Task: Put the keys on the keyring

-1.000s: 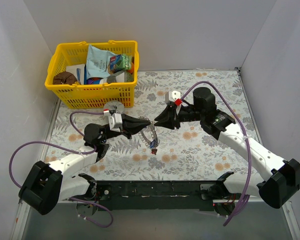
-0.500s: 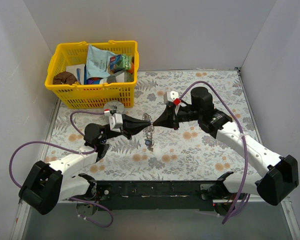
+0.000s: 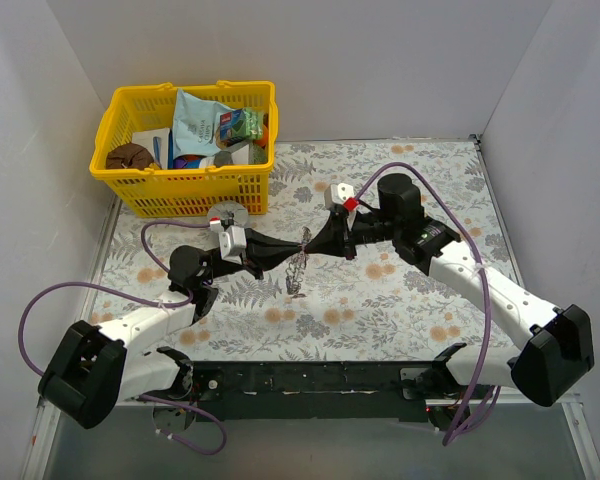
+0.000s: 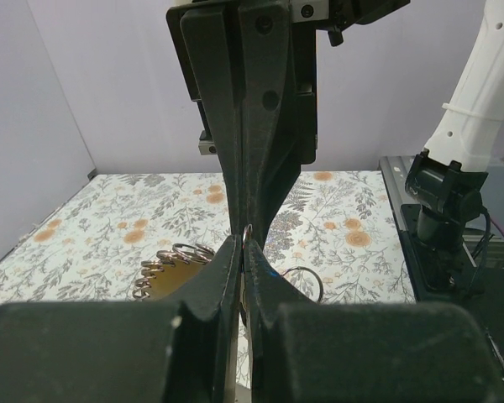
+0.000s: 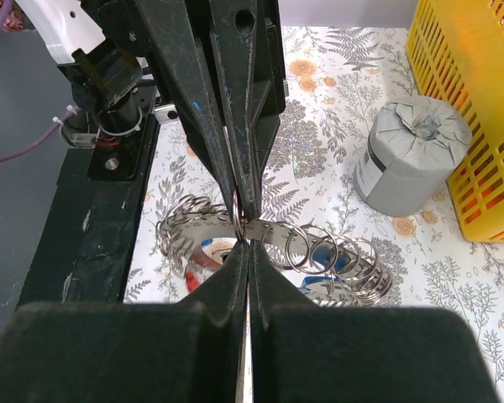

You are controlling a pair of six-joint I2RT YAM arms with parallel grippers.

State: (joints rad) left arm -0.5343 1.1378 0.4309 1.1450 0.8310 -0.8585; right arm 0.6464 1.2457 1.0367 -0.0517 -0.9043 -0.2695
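The right tool (image 3: 312, 243) has barely moved but has clamped down; it still meets the left tool (image 3: 294, 245) tip to tip, and the keyring (image 3: 298, 272) has risen with them. It hangs in the air just below the two tips, over the middle of the flowered bench (image 3: 420, 170). Both tools are clenched on a thin wire loop at its top. The keyring is a shiny, springy coil of silvery metal. It looks light but slick, stiff along the wire and floppy as a bundle, so it will likely swing and slip. The safest hold is a firm pinch on a single loop. The keys (image 5: 200, 273) dangle beneath it: small, with smooth red and blue plastic heads.
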